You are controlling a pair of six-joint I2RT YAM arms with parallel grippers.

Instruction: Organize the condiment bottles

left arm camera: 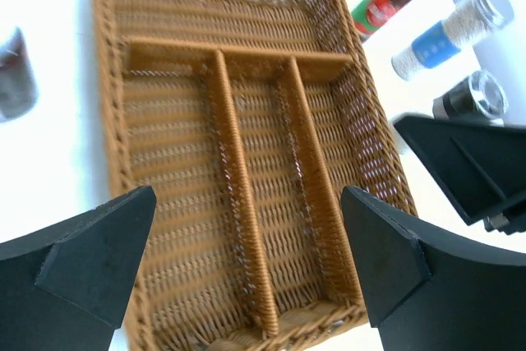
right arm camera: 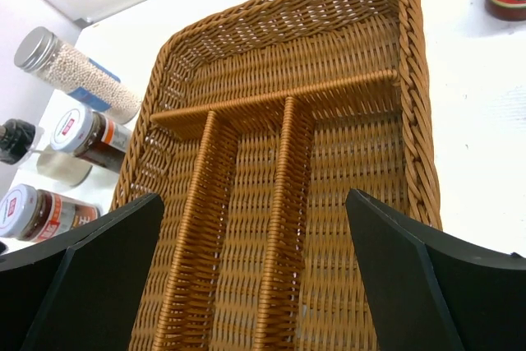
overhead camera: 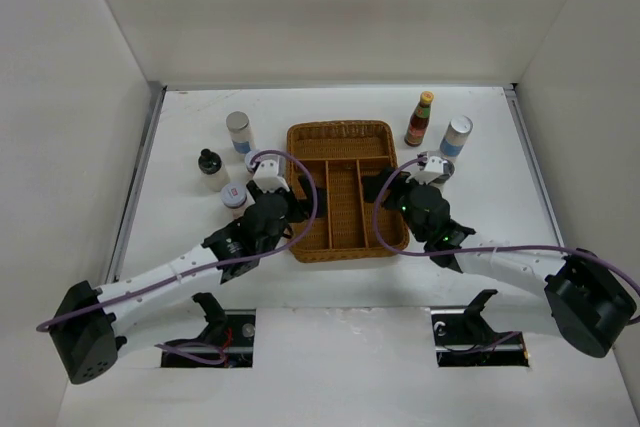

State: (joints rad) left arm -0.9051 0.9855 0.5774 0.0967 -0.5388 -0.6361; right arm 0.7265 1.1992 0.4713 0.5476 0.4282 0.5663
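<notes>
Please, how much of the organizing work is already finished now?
Done: nothing; every compartment of the brown wicker divided basket is empty. In hand: nothing; the left gripper and right gripper are open at its sides. Left: all seven bottles. A silver-topped blue-white shaker, black-capped pale shaker and two white-lidded brown jars stand left of the basket; the slim red sauce bottle, second silver-topped shaker and grey-capped shaker stand right.
</notes>
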